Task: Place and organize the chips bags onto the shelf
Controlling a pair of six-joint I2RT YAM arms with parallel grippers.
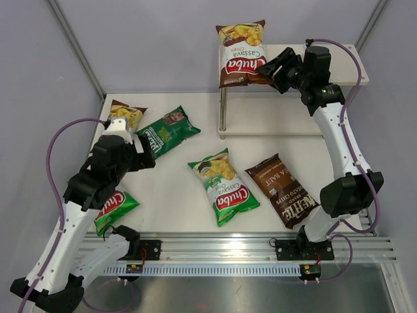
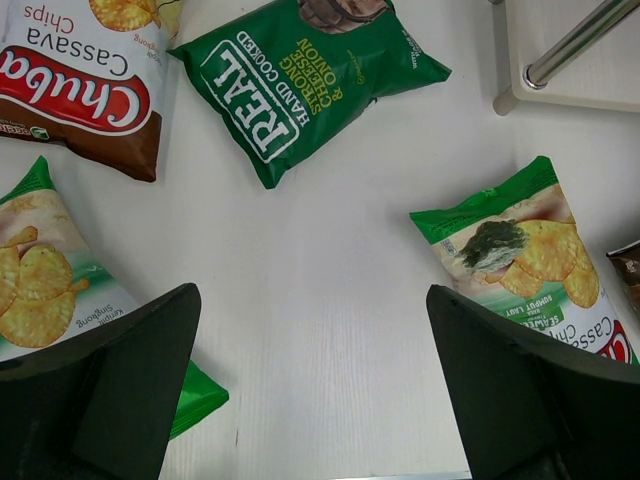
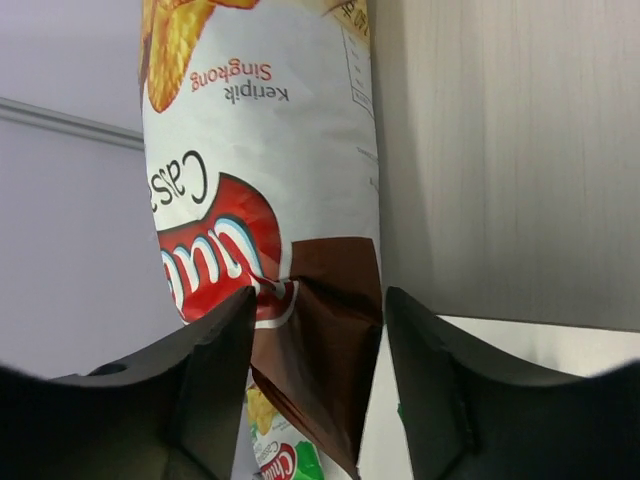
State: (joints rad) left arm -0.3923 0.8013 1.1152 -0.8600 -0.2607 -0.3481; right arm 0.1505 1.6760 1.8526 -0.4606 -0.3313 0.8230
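One brown Chuba bag [image 1: 241, 55] stands tall at the left end of the shelf's [image 1: 273, 119] top board. My right jaws are opening around its bottom corner, so I think it is being let go. Five more lie on the bench [image 1: 176, 190]: second brown bag [image 1: 124, 116], REAL bag [image 1: 168, 130], middle light-green bag [image 1: 225, 187], Kettle bag [image 1: 283, 190] and left light-green bag [image 1: 118, 210]. My left jaws hang wide open, holding nothing.
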